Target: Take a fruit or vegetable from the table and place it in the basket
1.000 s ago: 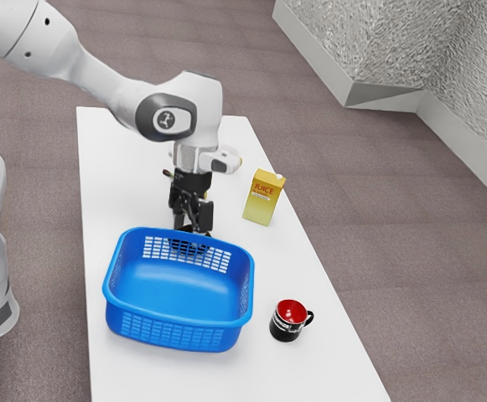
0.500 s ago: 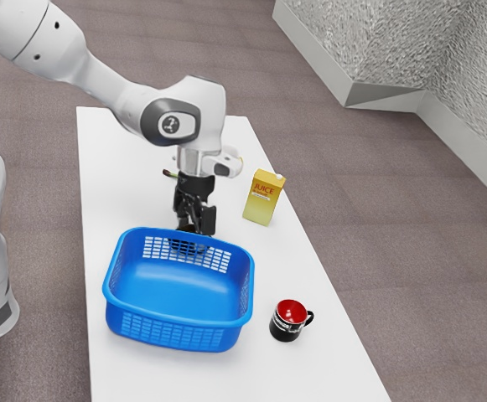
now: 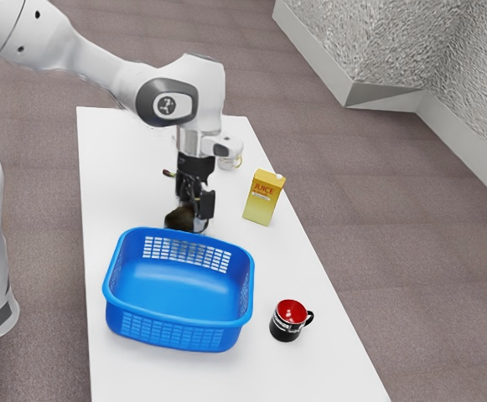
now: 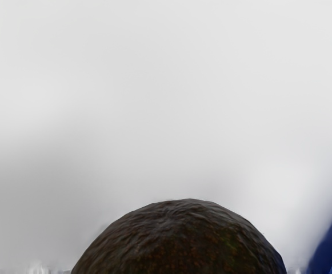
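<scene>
My gripper (image 3: 194, 218) is just beyond the blue basket's far rim in the exterior view, shut on a dark avocado (image 3: 178, 219). The avocado's dark rounded top (image 4: 183, 242) rises large from the lower edge of the wrist view. Its underside is partly hidden by the rim of the blue basket (image 3: 178, 314), which stands on the white table (image 3: 113, 188). A bit of blue (image 4: 331, 248) shows at a corner of the wrist view.
A yellow juice carton (image 3: 262, 198) stands to the exterior view's right of the hand. A black mug (image 3: 286, 323) with a red inside is beside the basket. Behind the hand is a pale, partly hidden item (image 3: 230, 159).
My hand first shifted slightly toward the exterior view's right, then rose. The avocado came up with it from behind the basket's mesh wall and now shows above the rim.
</scene>
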`<state>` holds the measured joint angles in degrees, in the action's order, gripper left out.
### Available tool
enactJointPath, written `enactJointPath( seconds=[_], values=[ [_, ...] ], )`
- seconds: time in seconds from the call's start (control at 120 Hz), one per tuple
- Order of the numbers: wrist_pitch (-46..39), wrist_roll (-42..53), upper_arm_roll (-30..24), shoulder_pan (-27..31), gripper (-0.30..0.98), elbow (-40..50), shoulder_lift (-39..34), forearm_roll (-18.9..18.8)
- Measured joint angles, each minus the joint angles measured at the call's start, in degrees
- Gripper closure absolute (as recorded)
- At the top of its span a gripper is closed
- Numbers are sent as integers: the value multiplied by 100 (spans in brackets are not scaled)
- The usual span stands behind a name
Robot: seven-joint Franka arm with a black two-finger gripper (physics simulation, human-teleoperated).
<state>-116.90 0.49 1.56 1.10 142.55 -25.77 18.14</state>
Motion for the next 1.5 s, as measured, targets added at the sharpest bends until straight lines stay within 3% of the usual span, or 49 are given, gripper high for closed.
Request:
enactJointPath(
  seconds=[0.242, 0.433, 0.55, 0.658, 0.942, 1.008, 1.225, 1.3, 1.5],
  values=[
    [1901, -763, -96, 8, 35, -1601, -100, -883],
    [3300, -1551, -1218, -14, 35, -3099, 343, -1318],
    [3465, -1926, -2032, -18, 35, -3382, 800, -1332],
    [3361, -2208, -2439, -23, 35, -3394, 1062, -1242],
    [2653, -2693, -2738, -96, 36, -2777, 1136, -792],
    [2539, -2776, -2768, -95, 25, -2753, 1137, -719],
    [2352, -2950, -2772, -38, 5, -2754, 1131, -653],
    [2331, -2828, -2659, 153, 3, -2876, 1117, -949],
    [2067, -1794, -671, 220, 1, -3996, 1486, -2237]
  ],
)
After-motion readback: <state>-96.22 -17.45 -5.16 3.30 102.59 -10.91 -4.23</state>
